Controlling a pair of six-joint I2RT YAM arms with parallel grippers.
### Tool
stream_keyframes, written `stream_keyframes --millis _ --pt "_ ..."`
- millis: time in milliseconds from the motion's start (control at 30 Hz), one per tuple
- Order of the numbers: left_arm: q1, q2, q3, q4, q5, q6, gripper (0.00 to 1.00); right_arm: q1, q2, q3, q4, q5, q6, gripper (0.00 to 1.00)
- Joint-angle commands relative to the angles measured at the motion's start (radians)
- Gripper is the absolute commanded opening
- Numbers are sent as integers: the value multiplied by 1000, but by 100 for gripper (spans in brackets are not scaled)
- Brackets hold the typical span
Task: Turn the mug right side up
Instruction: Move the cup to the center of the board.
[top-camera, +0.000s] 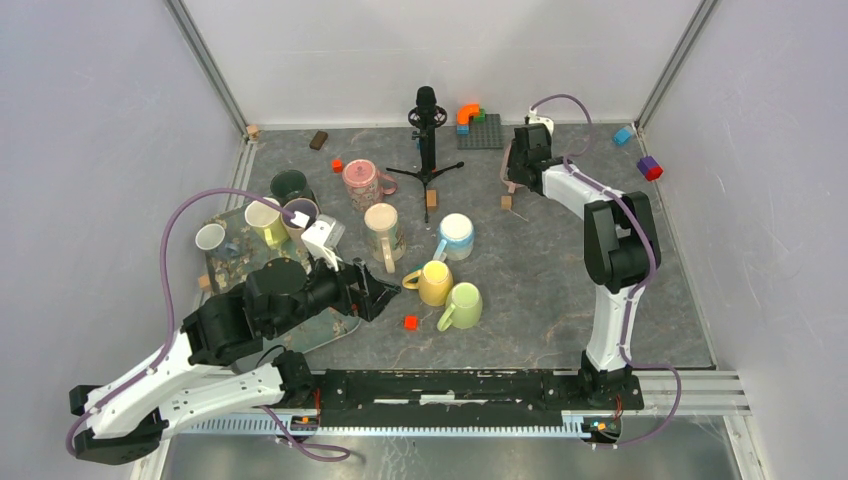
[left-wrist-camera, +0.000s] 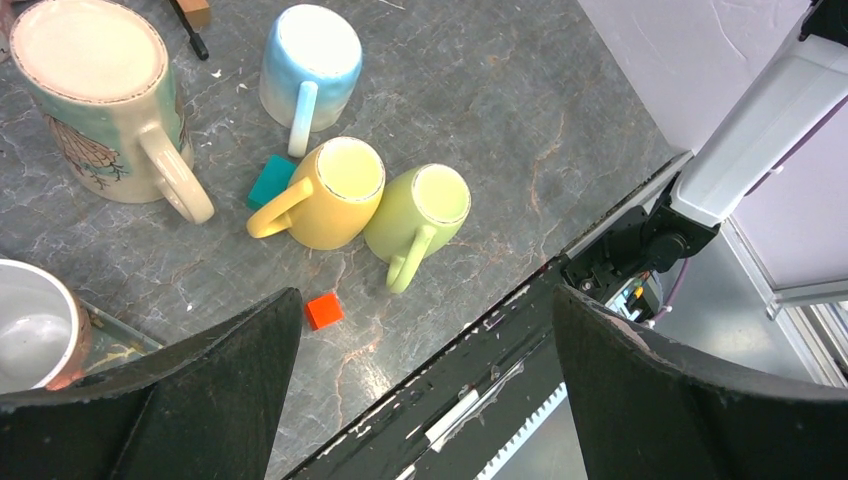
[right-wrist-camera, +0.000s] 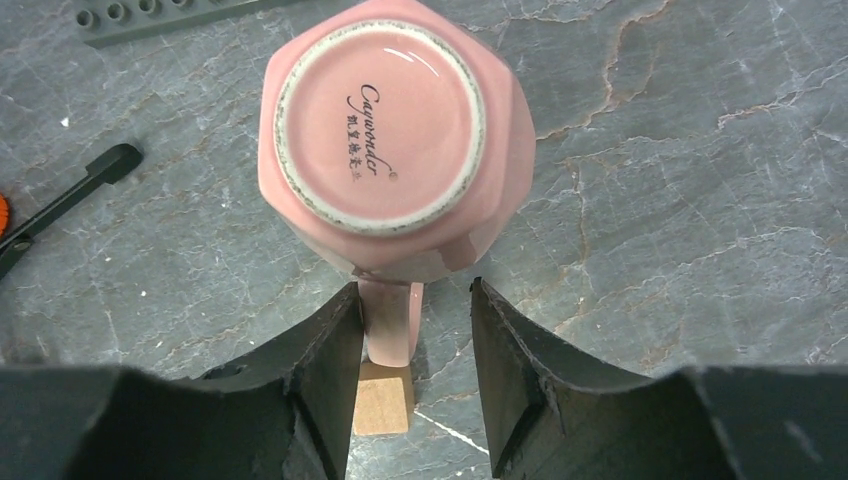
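A pink mug (right-wrist-camera: 390, 140) stands upside down on the dark stone table, its stamped base facing up. Its handle (right-wrist-camera: 392, 322) points toward the wrist and lies between the fingers of my right gripper (right-wrist-camera: 414, 290). The left finger touches the handle; a gap remains on the right side, so the jaws are not shut on it. From above, the right gripper (top-camera: 517, 165) covers most of this mug at the back of the table. My left gripper (left-wrist-camera: 425, 300) hangs wide open and empty over the table beside the tray, also seen from above (top-camera: 385, 295).
A small wooden block (right-wrist-camera: 383, 398) lies just under the handle. Cream (top-camera: 383, 228), blue (top-camera: 457, 233), yellow (top-camera: 435, 281) and green (top-camera: 463, 304) mugs stand upside down mid-table. Upright mugs sit on a tray (top-camera: 232, 262) at left. A microphone stand (top-camera: 427, 125) and grey baseplate (top-camera: 480, 131) are at the back.
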Motion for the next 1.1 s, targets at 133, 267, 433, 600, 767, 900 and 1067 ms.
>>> stream_keyframes --millis 133,267,433,600,767,900,1067 --pt "-5 5 -4 37 19 -15 100 2 29 57 -43 21 -15 43" --pt "-4 7 -7 39 20 -17 100 2 32 59 -45 30 -12 35" --pt "-5 10 -18 50 25 -28 100 2 53 119 -74 26 -38 18" --pt "-5 -16 -55 91 -5 -84 100 2 39 140 -87 17 -90 0" --pt "-4 -32 -93 128 -39 -142 100 1 -31 80 -50 -10 -124 0" --pt "-5 -23 -107 164 -39 -170 100 3 -92 24 -26 -50 -127 0" --pt "-5 7 -120 212 -15 -195 100 2 -174 -70 11 -126 -115 0"
